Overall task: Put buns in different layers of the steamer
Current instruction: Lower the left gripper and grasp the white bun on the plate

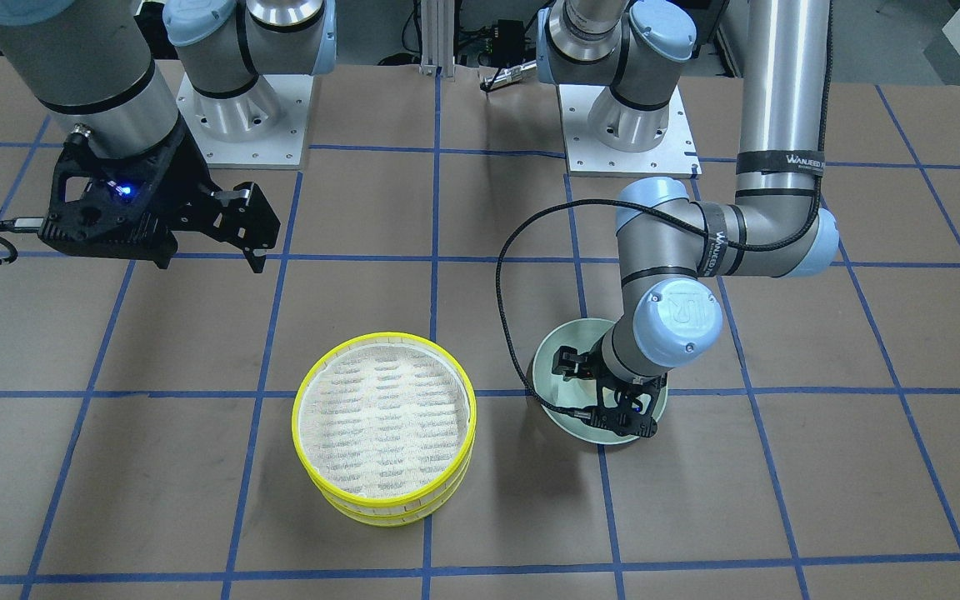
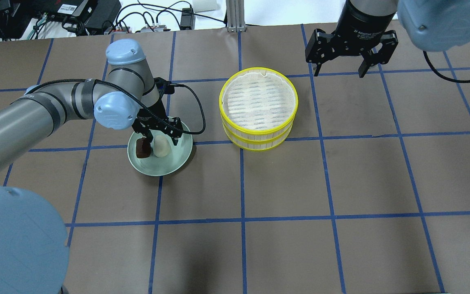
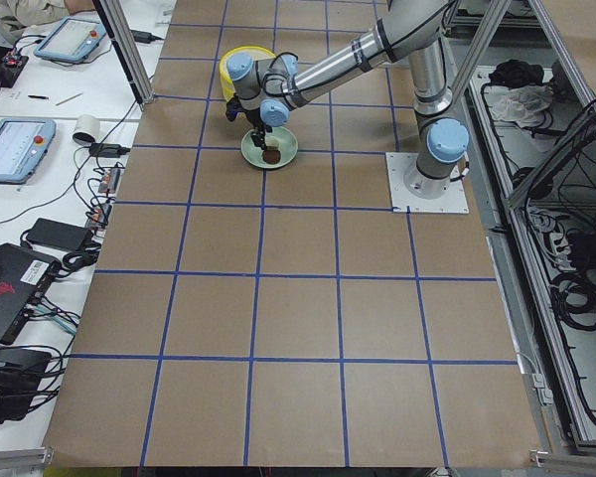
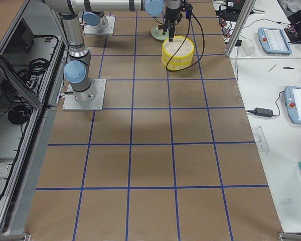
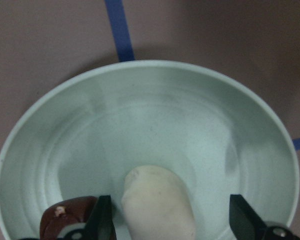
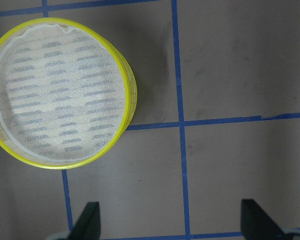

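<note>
Brown blue-grid tbl (image 2: pixel 284 183), L tool (image 5: pixel 173 219) spread astride cream bun (image 5: pixel 157 200), R tool (image 2: pixel 339 74) spread

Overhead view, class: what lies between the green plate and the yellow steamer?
Between plate and steamer the overhead view shows only bare table with a blue tape line; the left arm's black cable loops above it.

Cream bun (image 2: pixel 161 146) beside brown bun (image 2: pixel 142 148); steamer trays (image 2: pixel 258 138) stacked.
</note>
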Action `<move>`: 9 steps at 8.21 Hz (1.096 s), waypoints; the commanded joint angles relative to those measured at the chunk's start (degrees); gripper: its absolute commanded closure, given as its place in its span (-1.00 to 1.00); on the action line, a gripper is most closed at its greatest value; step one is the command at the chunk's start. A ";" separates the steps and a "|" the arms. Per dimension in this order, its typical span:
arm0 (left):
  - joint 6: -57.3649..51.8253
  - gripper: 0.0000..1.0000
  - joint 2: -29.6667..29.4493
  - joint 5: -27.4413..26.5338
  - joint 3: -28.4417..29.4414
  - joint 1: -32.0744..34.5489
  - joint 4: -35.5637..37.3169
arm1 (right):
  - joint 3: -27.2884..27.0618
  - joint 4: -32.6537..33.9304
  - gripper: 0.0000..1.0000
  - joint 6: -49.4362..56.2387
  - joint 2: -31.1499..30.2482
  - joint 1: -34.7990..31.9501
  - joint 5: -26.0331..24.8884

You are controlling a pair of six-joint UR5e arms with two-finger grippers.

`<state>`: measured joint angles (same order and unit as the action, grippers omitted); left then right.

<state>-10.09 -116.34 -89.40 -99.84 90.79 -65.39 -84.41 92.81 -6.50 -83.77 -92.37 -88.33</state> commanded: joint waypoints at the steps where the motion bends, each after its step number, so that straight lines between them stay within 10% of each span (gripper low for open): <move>1: -0.11 0.68 -0.64 0.01 0.08 0.00 -0.09 | -0.05 0.00 -1.00 -0.01 0.01 0.00 0.00; 2: -0.28 1.00 -0.64 0.01 0.26 -0.09 -0.18 | -0.05 0.00 -1.00 -0.01 0.01 0.00 0.00; 9: 1.38 1.00 3.12 -0.34 8.06 -0.35 -7.44 | -0.05 -0.09 -1.00 -0.01 0.01 0.00 -0.08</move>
<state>-9.72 -114.79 -89.64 -95.46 90.57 -67.64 -84.46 92.72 -6.50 -83.80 -92.37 -88.42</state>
